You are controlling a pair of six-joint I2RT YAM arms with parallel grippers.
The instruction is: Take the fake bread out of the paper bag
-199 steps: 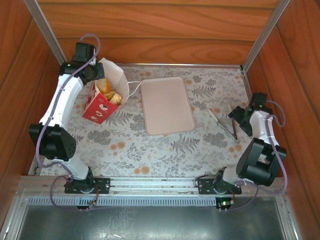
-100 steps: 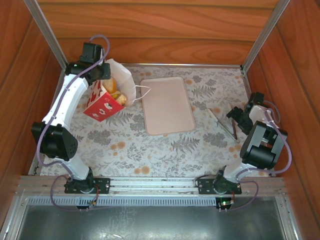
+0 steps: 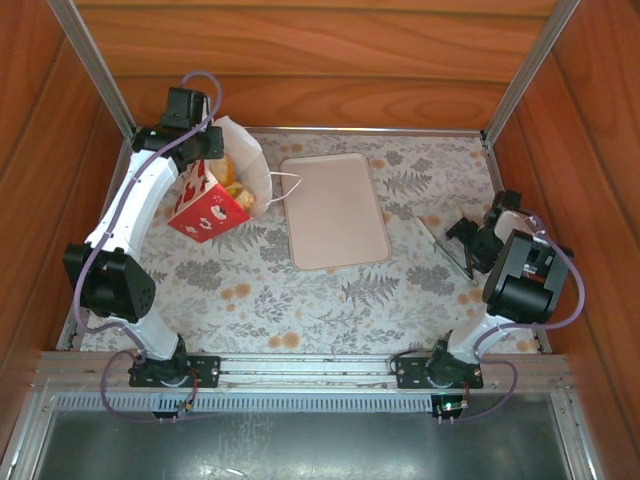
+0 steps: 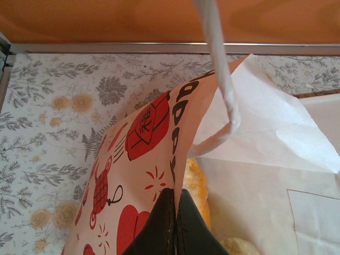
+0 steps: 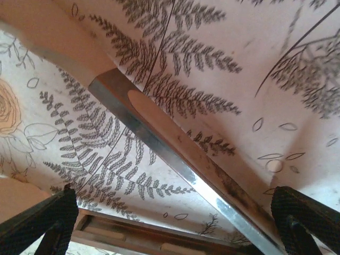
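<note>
Left arm [image 3: 135, 200] reached to 10 o'clock; left gripper [image 4: 173, 212] pinched the tilted paper bag [image 3: 205, 208] by its rim, with fake bread [image 4: 195, 183] inside. Right arm [image 3: 520, 275] was folded at 3 o'clock; right gripper [image 5: 175, 212] gaped wide over metal tongs [image 5: 159, 143].

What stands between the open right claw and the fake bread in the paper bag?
The beige tray lies flat on the table between the right claw and the paper bag. The fake bread sits inside the tilted bag, at its open mouth.

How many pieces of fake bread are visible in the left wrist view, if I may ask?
2 breads: one against the bag's printed wall, by the left gripper; one at the bottom edge. More may be hidden.
</note>
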